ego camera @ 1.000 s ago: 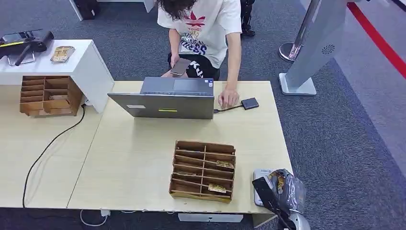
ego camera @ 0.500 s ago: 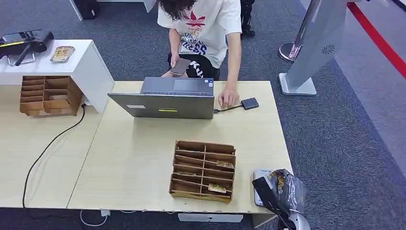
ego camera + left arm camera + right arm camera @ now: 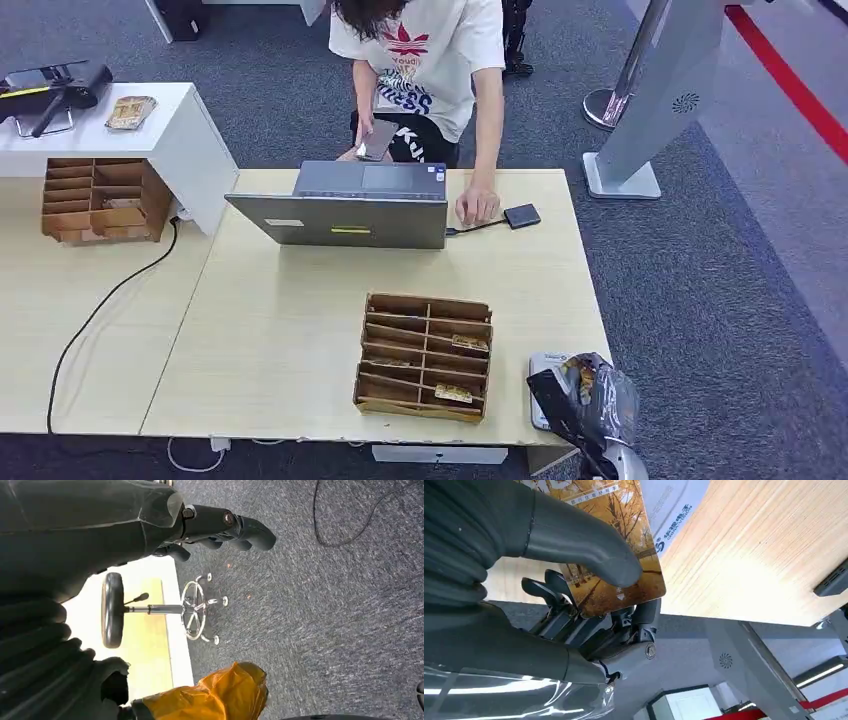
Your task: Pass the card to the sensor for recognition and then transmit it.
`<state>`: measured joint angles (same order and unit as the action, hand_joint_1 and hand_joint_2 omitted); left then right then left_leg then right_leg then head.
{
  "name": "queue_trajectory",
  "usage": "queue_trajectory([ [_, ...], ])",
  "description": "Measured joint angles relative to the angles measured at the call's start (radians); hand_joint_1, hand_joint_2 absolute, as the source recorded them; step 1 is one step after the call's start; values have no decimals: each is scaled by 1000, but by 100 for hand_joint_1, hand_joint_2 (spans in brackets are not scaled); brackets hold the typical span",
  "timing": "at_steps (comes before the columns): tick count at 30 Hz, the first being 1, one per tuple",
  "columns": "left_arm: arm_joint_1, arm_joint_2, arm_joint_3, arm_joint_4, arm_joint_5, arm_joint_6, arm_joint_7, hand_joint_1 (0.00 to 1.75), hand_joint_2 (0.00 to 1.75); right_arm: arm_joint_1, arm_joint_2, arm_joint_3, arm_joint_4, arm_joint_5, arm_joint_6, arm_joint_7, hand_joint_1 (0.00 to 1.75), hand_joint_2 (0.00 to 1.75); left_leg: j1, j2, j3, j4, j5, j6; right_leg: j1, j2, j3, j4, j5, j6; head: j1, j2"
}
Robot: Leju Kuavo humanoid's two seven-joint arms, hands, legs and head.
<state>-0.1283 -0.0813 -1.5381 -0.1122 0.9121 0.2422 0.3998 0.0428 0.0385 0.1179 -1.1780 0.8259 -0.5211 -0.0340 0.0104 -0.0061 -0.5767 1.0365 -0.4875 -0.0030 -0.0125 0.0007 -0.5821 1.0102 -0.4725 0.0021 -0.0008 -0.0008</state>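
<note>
The card (image 3: 616, 565) is pinched between thumb and fingers of the right hand (image 3: 589, 595), held over the white sensor (image 3: 545, 372) at the table's (image 3: 280, 340) near right corner, presumably for reading. The left hand (image 3: 220, 527) is seen above carpet, fingers curled, nothing held.

Looks like an office or reception area. Grey carpet (image 3: 700, 300), pale desks (image 3: 280, 340), a laptop (image 3: 345, 215), a barrier post (image 3: 605, 105).
</note>
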Motion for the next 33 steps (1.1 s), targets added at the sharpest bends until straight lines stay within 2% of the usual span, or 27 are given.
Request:
queue_trajectory([
  [33,0,-1,0,0,-15,-2,-2,0,175,-5,0,0,1,1,8,-4,175,175,0,0,0,0,0,0,0,0,1,0,0,0,0,0],
])
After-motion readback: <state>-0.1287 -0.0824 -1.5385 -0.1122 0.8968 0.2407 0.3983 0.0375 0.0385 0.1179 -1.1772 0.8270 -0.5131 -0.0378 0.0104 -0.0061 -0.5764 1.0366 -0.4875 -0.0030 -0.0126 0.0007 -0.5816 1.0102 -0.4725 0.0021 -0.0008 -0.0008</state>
